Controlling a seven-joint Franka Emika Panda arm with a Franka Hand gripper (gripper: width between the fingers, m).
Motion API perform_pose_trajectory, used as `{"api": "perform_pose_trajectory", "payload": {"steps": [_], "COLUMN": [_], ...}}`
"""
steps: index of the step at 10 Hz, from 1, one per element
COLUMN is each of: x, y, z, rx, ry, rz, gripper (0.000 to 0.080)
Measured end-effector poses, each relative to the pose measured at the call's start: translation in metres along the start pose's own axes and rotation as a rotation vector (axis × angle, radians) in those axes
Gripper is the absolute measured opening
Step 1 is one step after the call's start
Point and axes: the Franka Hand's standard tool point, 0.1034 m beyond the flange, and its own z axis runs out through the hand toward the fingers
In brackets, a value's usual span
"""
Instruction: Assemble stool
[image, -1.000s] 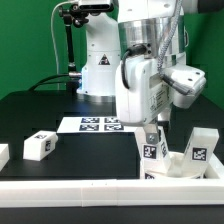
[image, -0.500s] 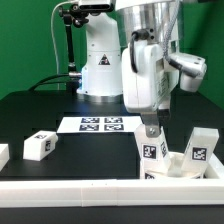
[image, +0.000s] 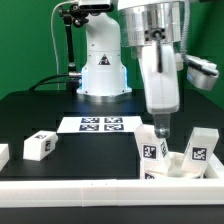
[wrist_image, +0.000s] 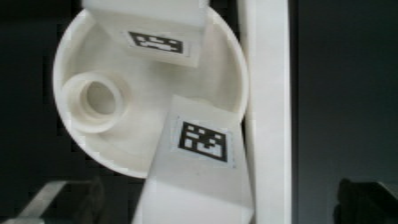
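Note:
The white round seat (image: 176, 172) lies at the exterior view's lower right against the front rail. Two tagged white legs stand in it, one (image: 152, 147) nearer the middle and one (image: 199, 146) to its right. My gripper (image: 160, 127) hangs just above the nearer leg, a little to its right. In the wrist view the seat (wrist_image: 89, 60) shows with a round hole. One leg (wrist_image: 164, 40) lies across it and the other leg (wrist_image: 199, 150) runs down between my fingers. My gripper (wrist_image: 199, 208) is open, its dark fingers (wrist_image: 39, 205) well apart from the leg.
A loose tagged leg (image: 40, 146) lies on the black table at the exterior view's left, another white piece (image: 3, 154) at the left edge. The marker board (image: 100, 124) lies before the robot base. A long white rail (image: 90, 191) runs along the front, also in the wrist view (wrist_image: 267, 90).
The gripper has turned and risen a little, and it now sits slightly right of and above the nearer leg. The legs and seat have not moved.

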Motion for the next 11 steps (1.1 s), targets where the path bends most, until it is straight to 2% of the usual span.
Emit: {"api": "perform_pose_trajectory", "payload": {"steps": [3, 8, 11], "x": [-0.0015, -0.0005, 0.0016], "y": [-0.0036, -0.0035, -0.0037], "z": [-0.0032, -0.0029, -0.0032], "rx": [0.004, 0.003, -0.004], "ry": [0.006, 0.007, 0.016], "rz": [-0.301, -0.599, -0.99], "gripper": [0.0649, 0.0649, 0.0649]}}
